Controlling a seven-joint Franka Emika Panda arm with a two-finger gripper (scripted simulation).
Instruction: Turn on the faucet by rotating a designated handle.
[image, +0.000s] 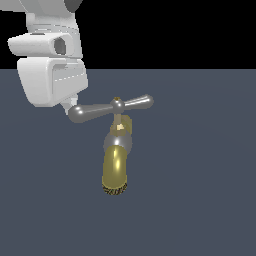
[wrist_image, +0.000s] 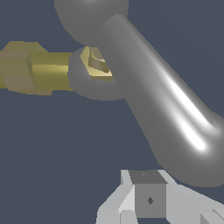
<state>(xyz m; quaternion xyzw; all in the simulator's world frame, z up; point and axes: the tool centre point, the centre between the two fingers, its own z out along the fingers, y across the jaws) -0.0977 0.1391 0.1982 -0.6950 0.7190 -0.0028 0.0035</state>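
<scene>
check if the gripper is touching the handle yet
Cannot tell. In the exterior view the gripper meets the handle knob; the wrist view shows no clear contact or gap.

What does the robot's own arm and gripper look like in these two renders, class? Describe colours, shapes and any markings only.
The gripper has a glossy white, boxy body with rounded edges and a dark round recess in the block above it. A black joint shows at the top of the exterior view. In the wrist view a finger is a light grey, faceted block with a small dark diamond mark. No cables are visible.
</scene>
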